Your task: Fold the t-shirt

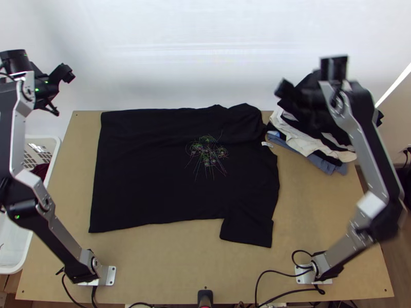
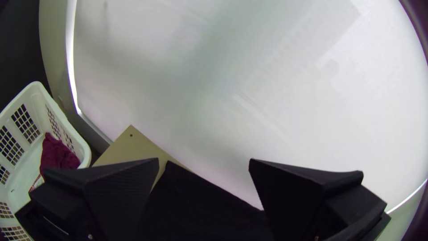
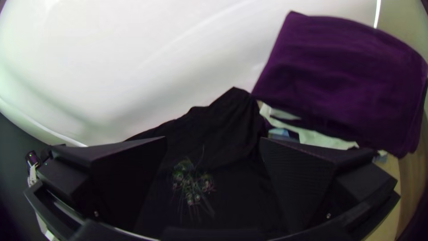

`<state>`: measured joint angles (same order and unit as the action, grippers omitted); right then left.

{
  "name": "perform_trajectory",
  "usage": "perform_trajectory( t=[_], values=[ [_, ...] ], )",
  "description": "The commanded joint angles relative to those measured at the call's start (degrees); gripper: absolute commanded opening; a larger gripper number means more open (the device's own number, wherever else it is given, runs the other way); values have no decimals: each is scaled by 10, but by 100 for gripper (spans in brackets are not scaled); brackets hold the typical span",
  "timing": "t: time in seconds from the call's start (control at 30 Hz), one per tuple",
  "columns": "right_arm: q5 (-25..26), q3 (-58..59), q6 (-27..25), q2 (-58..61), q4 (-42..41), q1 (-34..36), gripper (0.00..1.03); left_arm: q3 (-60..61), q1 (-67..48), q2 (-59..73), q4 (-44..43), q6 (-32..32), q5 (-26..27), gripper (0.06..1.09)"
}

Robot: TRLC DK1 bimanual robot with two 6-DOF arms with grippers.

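From my seat, the top view gives me the black t-shirt (image 1: 149, 179) lying mostly flat mid-tabletop (image 1: 174, 267), one sleeve toward five o'clock, with my left claw (image 1: 59, 91) parted and empty at ten o'clock and my right claw (image 1: 295, 102), also agape and empty, at one o'clock, near the clothes pile (image 1: 303, 136).

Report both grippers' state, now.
Left gripper: open, holding nothing.
Right gripper: open, holding nothing.

White basket (image 2: 82, 145) holding maroon cloth (image 2: 58, 155); folded clothes pile (image 3: 343, 85)
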<state>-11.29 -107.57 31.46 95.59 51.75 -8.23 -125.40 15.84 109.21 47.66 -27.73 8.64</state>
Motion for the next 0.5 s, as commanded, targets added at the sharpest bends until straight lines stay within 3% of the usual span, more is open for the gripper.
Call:
perform_trajectory(
  t=[0.0,0.17,0.47],
  values=[
    [-44,115,-21,-77,5,48,92,45,6,-60,28,31,25,104],
    [-107,276,-67,-180,1,81,93,148,7,-157,27,56,66,104],
    [-116,554,-129,-288,6,77,93,256,1,-266,27,73,81,104]
  ],
)
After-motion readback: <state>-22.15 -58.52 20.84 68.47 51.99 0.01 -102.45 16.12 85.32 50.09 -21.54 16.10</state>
